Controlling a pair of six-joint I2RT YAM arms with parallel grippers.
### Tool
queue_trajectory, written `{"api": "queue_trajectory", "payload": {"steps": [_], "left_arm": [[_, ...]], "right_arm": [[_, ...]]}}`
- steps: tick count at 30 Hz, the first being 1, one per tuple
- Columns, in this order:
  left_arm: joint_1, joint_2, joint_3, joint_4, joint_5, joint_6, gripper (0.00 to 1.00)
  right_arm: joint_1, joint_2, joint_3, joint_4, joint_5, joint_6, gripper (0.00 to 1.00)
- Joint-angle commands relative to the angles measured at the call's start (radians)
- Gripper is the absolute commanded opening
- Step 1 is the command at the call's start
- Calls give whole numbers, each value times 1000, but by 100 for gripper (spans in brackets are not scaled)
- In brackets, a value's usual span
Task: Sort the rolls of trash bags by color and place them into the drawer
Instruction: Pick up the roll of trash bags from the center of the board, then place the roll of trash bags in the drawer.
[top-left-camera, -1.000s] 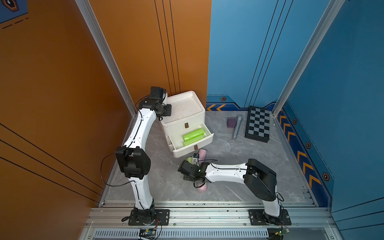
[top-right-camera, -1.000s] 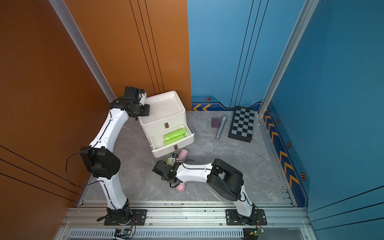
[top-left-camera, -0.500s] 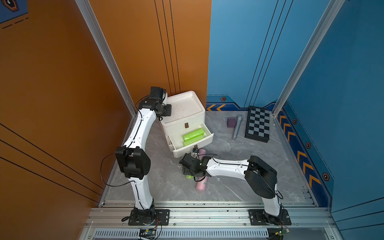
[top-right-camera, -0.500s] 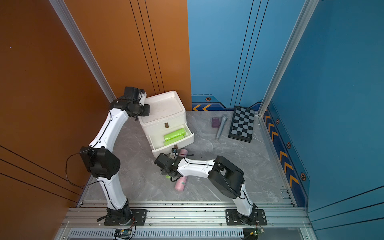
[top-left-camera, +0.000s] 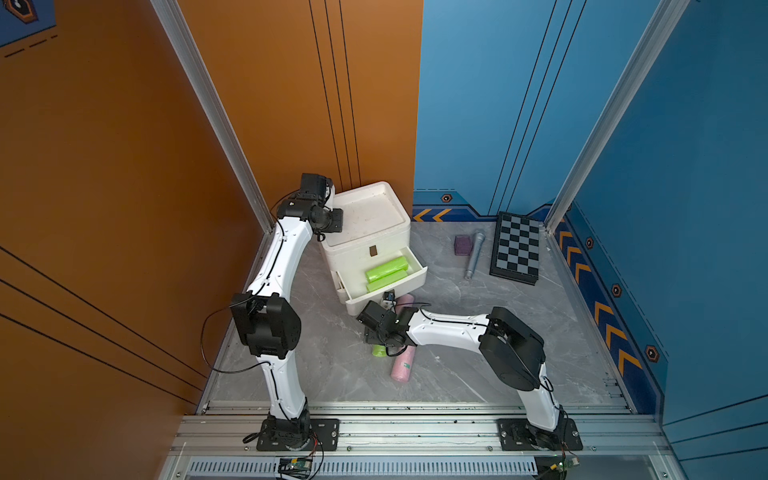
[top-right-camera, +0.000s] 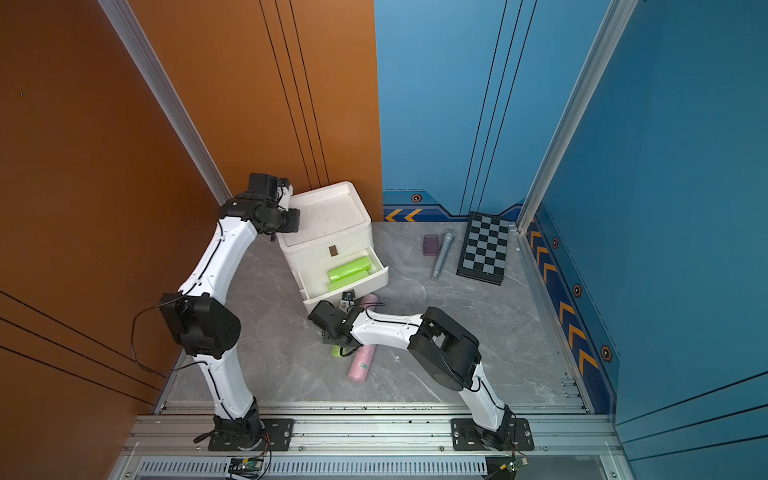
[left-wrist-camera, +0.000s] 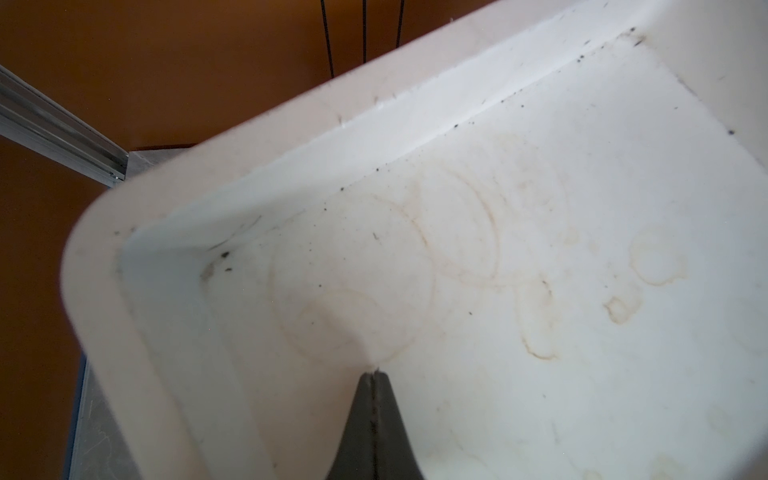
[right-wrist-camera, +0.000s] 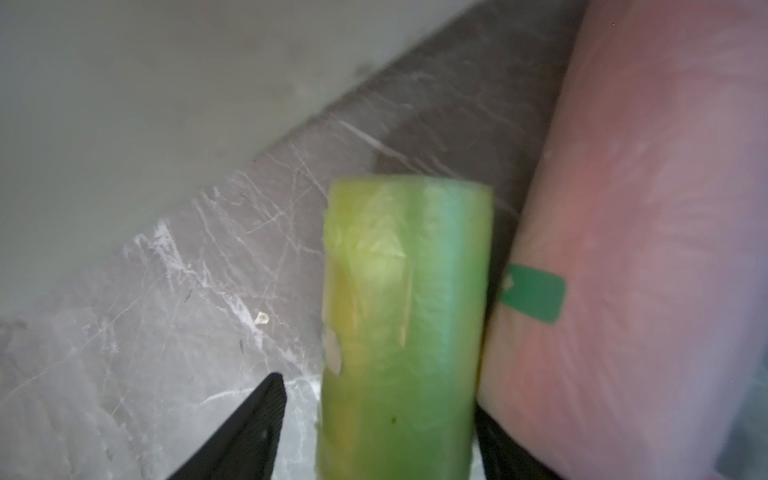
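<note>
Soft, even light.
We find both top views sharp; the right wrist view blurs the lime green plastic roll (right-wrist-camera: 405, 324).

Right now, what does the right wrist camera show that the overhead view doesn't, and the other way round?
Only the right wrist view: most of the loose green roll along its side, between the open fingers of the right hand, with a gap at one finger. Only a top view: the open drawer holding two green rolls, a second pink roll by it, the purple cube, grey stick, chequered board and left arm. Both: the loose green roll beside the labelled pink roll on the marble floor.
</note>
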Motion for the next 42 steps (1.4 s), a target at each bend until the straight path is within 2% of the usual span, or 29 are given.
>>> {"api": "queue_trajectory", "payload": {"steps": [1,7,10,20,28,36,42], "left_arm": [[7,103,-83,-293,20,-3,0],[8,107,-82,-292,21,-1,0],[8,110,-79,-292,24,-2,0],[9,100,-84,-293,22,-3,0],[9,85,-96,-293,20,-3,0],[7,74,-101,-293,19,-5,0],[7,72,-105,-293,18,-7,0]], "right_arm": [[-14,42,20,-31,14,-20,63],[-9,31,-17,-32,-1,3,44],[2,-7,-52,-31,-4,16,38],[62,-201,-174,3,-56,63,37],[71,-364,-258,68,-119,107,38],[8,-480,-268,209,-165,174,37],[-78,-485,-162,256,-96,171,37]]}}
